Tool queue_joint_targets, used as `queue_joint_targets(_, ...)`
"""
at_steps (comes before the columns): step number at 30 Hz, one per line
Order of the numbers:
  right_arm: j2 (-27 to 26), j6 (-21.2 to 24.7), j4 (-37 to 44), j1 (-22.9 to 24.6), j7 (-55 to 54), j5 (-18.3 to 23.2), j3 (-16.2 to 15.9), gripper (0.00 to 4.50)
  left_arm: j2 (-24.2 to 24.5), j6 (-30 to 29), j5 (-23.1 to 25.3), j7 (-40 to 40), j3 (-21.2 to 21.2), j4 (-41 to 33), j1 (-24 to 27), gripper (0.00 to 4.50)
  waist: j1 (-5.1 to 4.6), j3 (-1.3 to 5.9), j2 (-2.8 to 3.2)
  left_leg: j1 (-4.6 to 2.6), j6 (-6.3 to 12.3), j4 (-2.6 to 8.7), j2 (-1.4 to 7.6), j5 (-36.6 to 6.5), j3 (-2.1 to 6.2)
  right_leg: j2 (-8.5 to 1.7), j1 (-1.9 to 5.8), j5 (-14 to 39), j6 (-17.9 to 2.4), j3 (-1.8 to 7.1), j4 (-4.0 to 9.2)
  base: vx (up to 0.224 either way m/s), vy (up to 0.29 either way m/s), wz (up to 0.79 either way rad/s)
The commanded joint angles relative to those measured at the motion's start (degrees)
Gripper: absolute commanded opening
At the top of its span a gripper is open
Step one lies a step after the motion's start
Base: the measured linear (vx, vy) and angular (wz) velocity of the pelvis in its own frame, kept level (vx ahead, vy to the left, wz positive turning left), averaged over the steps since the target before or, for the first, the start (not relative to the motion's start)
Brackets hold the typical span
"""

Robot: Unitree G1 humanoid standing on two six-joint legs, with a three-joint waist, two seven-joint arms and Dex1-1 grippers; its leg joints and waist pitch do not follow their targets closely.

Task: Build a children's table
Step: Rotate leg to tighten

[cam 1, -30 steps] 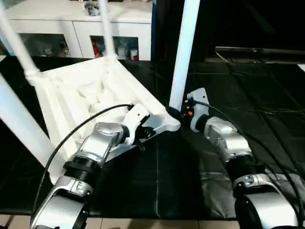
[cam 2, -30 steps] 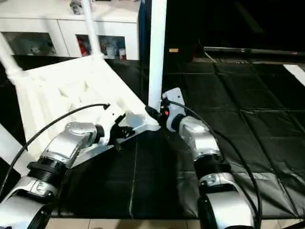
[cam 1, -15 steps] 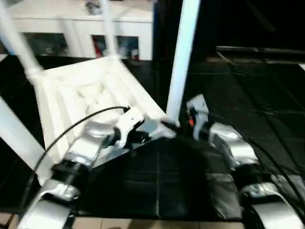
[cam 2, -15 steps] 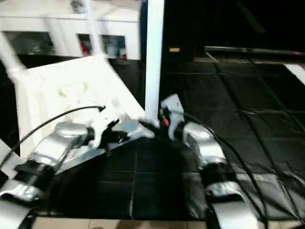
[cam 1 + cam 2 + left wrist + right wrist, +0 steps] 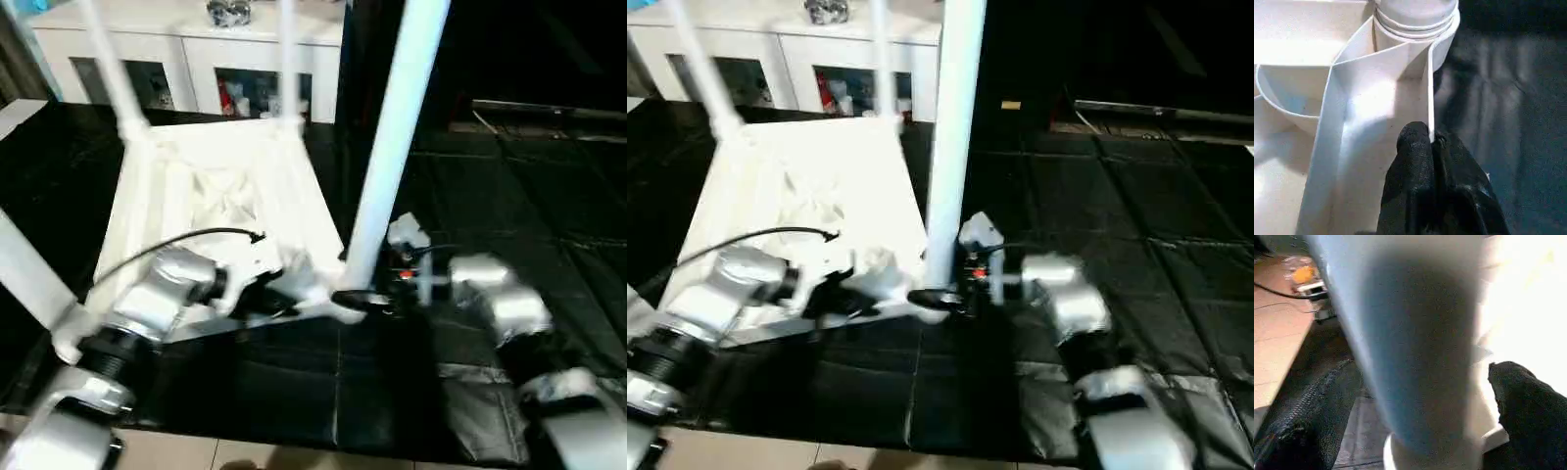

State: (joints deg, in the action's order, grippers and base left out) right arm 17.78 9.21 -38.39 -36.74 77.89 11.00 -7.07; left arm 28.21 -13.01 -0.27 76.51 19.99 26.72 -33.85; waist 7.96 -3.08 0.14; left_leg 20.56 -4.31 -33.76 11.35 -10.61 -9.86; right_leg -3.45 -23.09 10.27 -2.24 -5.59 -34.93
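The white table top (image 5: 225,186) lies upside down on the black mat, ribs facing up. All its legs stand in the corner sockets: near right leg (image 5: 392,147), far right (image 5: 287,59), far left (image 5: 113,69) and near left (image 5: 24,274). My left gripper (image 5: 1431,134) is shut on the thin rim wall of the table top, just short of the near right socket (image 5: 1415,19). It sits at the front edge in the head view as well, left gripper (image 5: 269,299). My right gripper (image 5: 1415,396) is open around the base of the near right leg (image 5: 1415,333), with one finger (image 5: 1303,416) on each side.
A white cabinet (image 5: 196,69) with glass doors stands behind the mat, close to the table's far legs. The black mat (image 5: 509,196) stretches away to the right. Its front edge meets pale floor (image 5: 245,455) just below my forearms.
The view has shifted. The table top has turned on the mat, its near right corner swinging towards me. My right forearm now reaches in more from the side. My left gripper keeps its hold.
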Motion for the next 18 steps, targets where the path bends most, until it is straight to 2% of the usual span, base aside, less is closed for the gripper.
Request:
queue_joint_targets(1,0.2,-1.7,-0.3,-0.9,1.7,-0.1,-1.0,4.49,-0.6,1.5,-0.1,3.2,1.9,-0.8,-1.4,0.0,-0.23,3.86,0.29,-0.61,3.1,3.61,2.53,-9.2,0.42,-5.35,3.04,14.1,-10.5,3.57,4.37,0.0,0.0,0.0)
queue_joint_targets(3,0.3,-4.3,-1.5,-1.1,1.9,-1.7,-1.8,4.49,-0.5,1.6,0.0,4.1,2.1,-0.5,-1.5,0.0,-0.04,3.94,0.25,-0.62,2.68,3.65,2.63,-9.1,0.45,-5.42,3.02,13.6,-10.7,3.55,4.24,0.0,0.0,0.0)
queue_joint_targets(4,0.3,-4.3,-1.5,-1.1,1.9,-1.7,-1.8,4.49,-0.5,1.6,0.0,4.1,2.1,-0.5,-1.5,0.0,-0.08,3.92,0.24,-0.59,2.47,3.66,2.56,-9.4,0.45,-5.37,3.06,13.6,-10.9,3.52,4.22,0.0,0.0,0.0)
queue_joint_targets(5,0.4,-4.6,-1.7,-1.2,2.6,-1.7,-1.9,4.49,-0.5,1.6,0.0,4.4,2.2,-0.5,-1.5,0.0,-0.13,3.9,-0.05,-0.53,2.47,3.71,2.56,-9.4,0.45,-5.32,3.15,13.6,-10.9,3.5,4.21,0.0,0.0,0.0)
queue_joint_targets(8,-0.1,-3.8,-3.2,-1.9,4.9,-1.0,-1.6,4.49,0.2,2.0,-0.3,5.7,2.5,-0.9,-1.2,0.0,-0.12,3.95,-0.03,-0.37,2.85,3.59,2.43,-9.2,0.45,-5.42,3.3,14.4,-10.6,3.5,4.23,0.0,0.0,0.0)
queue_joint_targets(9,-0.2,-3.2,-4.1,-2.5,5.8,-0.5,-1.6,4.23,0.4,2.2,-0.5,6.1,2.7,-1.0,-1.2,0.0,-0.11,3.97,-0.13,-0.35,3.0,3.57,2.45,-8.7,0.45,-5.4,3.29,14.4,-10.6,3.5,4.17,0.0,0.0,0.0)
queue_joint_targets(12,-0.1,-2.7,-4.6,-2.8,7.0,0.0,-1.7,4.11,0.6,2.5,-0.4,6.3,2.8,-0.9,-1.2,0.0,-0.07,3.99,-0.06,-0.54,3.24,3.56,2.61,-8.4,0.42,-5.32,3.08,13.7,-10.8,3.49,4.12,0.0,0.0,0.0)
queue_joint_targets(13,0.0,-2.5,-4.7,-2.9,7.3,0.1,-1.8,3.81,0.6,2.6,-0.4,6.3,2.8,-0.8,-1.2,0.0,-0.08,3.97,-0.06,-0.54,3.28,3.57,2.6,-8.5,0.42,-5.28,3.09,13.6,-10.8,3.48,4.09,0.0,0.0,0.0)
queue_joint_targets(14,0.2,-2.4,-5.2,-3.2,8.3,0.4,-2.0,3.81,0.7,2.7,-0.3,6.4,2.7,-0.7,-1.2,0.0,-0.06,3.98,-0.29,-0.45,3.37,3.55,2.58,-8.5,0.4,-5.29,3.19,13.5,-10.8,3.46,4.03,0.0,0.0,0.0)
queue_joint_targets(16,0.4,-2.2,-5.5,-3.3,8.9,0.7,-2.1,3.69,0.7,2.7,-0.2,6.3,2.5,-0.7,-1.2,0.0,-0.05,3.98,-0.17,-0.41,3.4,3.55,2.6,-8.4,0.43,-5.38,3.17,13.7,-10.9,3.45,4.04,0.0,0.0,0.0)
queue_joint_targets(17,0.4,-2.1,-5.7,-3.4,9.3,0.8,-2.1,3.63,0.7,2.7,-0.2,6.3,2.5,-0.7,-1.2,0.0,-0.05,3.97,-0.37,-0.4,3.43,3.54,2.57,-8.2,0.4,-5.34,3.2,13.8,-10.7,3.47,4.09,0.0,0.0,0.0)
queue_joint_targets(18,0.4,-1.9,-6.0,-3.5,9.7,0.8,-2.0,3.51,0.7,2.6,-0.2,6.1,2.4,-0.6,-1.3,0.0,-0.01,3.98,-0.31,-0.44,3.44,3.53,2.58,-8.3,0.41,-5.38,3.18,13.9,-10.7,3.46,4.08,0.0,0.0,0.0)
